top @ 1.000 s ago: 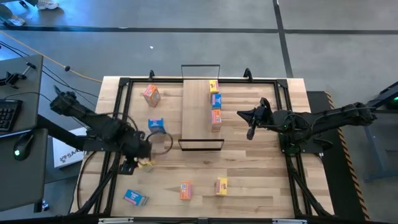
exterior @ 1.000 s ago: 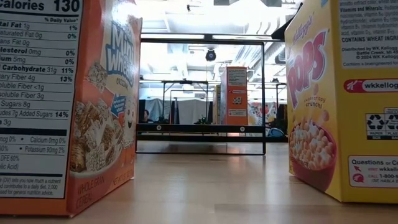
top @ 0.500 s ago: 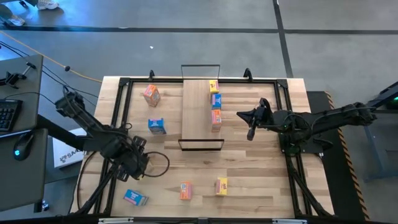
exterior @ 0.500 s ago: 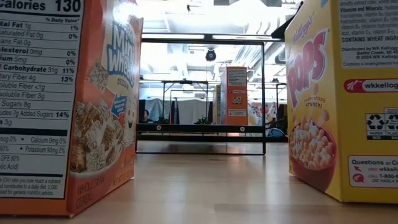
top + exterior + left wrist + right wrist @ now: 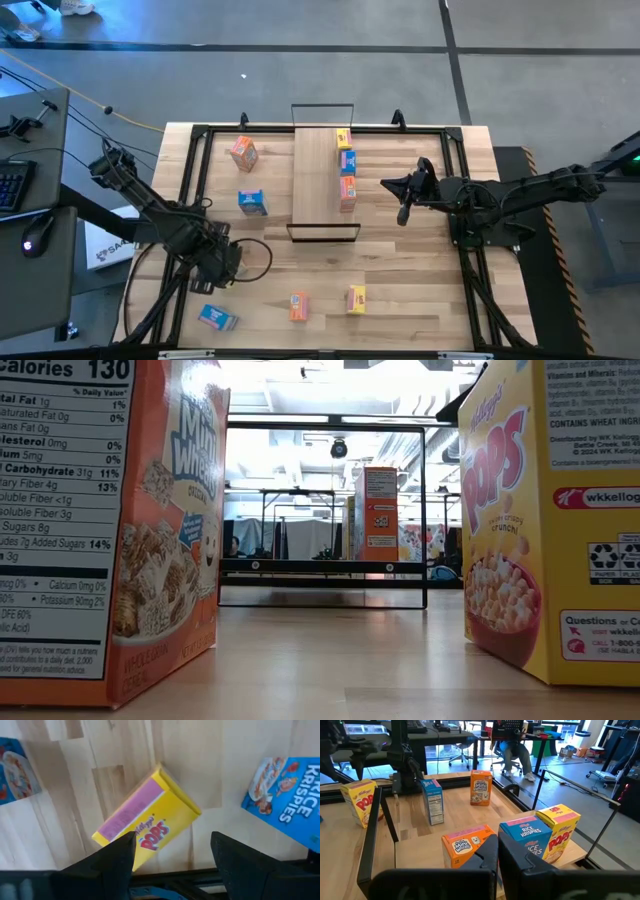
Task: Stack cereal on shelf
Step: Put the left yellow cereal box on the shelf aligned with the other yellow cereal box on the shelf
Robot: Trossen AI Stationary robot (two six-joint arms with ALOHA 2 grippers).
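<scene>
Bench: light plank top with black rails, carrying all items listed.

Shelf: long light-wood board with black wire loops at both short ends, lying flat in the middle of the bench toward its far edge.

Cereal on the shelf: three small boxes in a row along the board's right edge, namely a yellow box, a blue box and an orange box, each just beside the next.

Cereal loose on the bench: an orange box and a blue box left of the shelf; a blue box, an orange box and a yellow box near the front edge.

Left gripper: over the front-left part of the bench, fingers apart. The left wrist view showed a yellow Pops box standing upright and askew on the wood beneath them, not clamped, with a blue Rice Krispies box near it.

Right gripper: right of the shelf, near the orange box on it, fingers together and holding nothing.
</scene>
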